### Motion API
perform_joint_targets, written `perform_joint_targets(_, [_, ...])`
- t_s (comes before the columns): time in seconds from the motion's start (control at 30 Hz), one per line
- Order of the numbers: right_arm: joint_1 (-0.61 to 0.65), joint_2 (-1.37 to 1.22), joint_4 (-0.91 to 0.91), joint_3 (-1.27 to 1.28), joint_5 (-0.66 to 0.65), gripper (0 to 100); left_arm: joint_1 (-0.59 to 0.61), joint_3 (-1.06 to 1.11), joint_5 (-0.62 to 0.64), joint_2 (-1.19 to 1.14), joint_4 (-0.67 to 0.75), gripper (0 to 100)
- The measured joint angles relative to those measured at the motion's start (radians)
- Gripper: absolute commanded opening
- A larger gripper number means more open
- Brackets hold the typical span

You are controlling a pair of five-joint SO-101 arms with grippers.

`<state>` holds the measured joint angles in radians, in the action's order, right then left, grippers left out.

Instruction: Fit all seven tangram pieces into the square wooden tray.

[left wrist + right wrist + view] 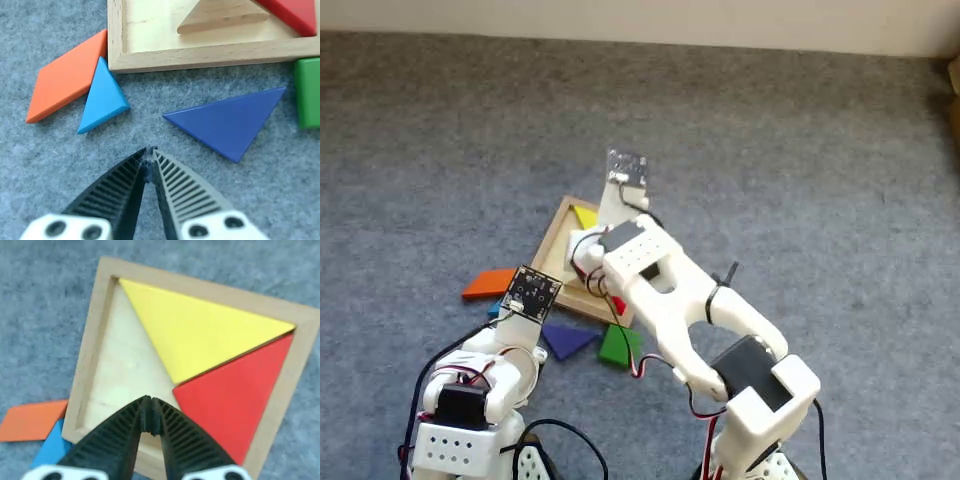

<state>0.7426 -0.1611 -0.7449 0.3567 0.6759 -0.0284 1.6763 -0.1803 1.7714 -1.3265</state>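
Note:
The square wooden tray point(95, 340) holds a large yellow triangle point(195, 330) and a large red triangle point(230, 400) side by side. My right gripper point(150, 405) hangs shut over the tray's bare floor beside the red piece, holding nothing. A wood-coloured triangle point(220, 17) also lies in the tray point(200, 55). Outside it on the carpet lie an orange parallelogram point(65, 75), a light blue triangle point(102, 97), a dark blue triangle point(230, 120) and a green square point(307, 92). My left gripper point(150, 150) is shut and empty, just short of the two blue triangles.
In the high view the tray point(552, 240) sits mid-carpet, with the orange piece point(488, 283) to its left and the dark blue point(568, 340) and green point(618, 345) pieces in front. The right arm point(670, 290) reaches over the tray. Open grey carpet surrounds everything.

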Motion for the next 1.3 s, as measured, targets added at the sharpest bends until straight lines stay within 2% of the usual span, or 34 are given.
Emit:
perform_joint_targets(0.13, [0.038,0.000,0.025,0.051,0.000,0.5,0.000,0.000,0.000,0.000,0.000,1])
perform_joint_targets(0.47, [0.040,0.021,0.041,0.126,0.000,0.5,0.000,0.000,0.000,0.000,0.000,1])
perform_joint_targets(0.83, [0.037,0.017,-0.221,0.092,0.000,0.5,0.000,0.000,0.000,0.000,0.000,1])
perform_joint_targets(1.1, [-0.011,0.006,-0.402,-0.014,-0.008,0.5,0.000,0.000,0.000,0.000,0.000,1])
perform_joint_targets(1.3, [-0.026,0.147,-0.462,-0.012,-0.040,0.5,0.000,0.000,0.000,0.000,0.000,1])
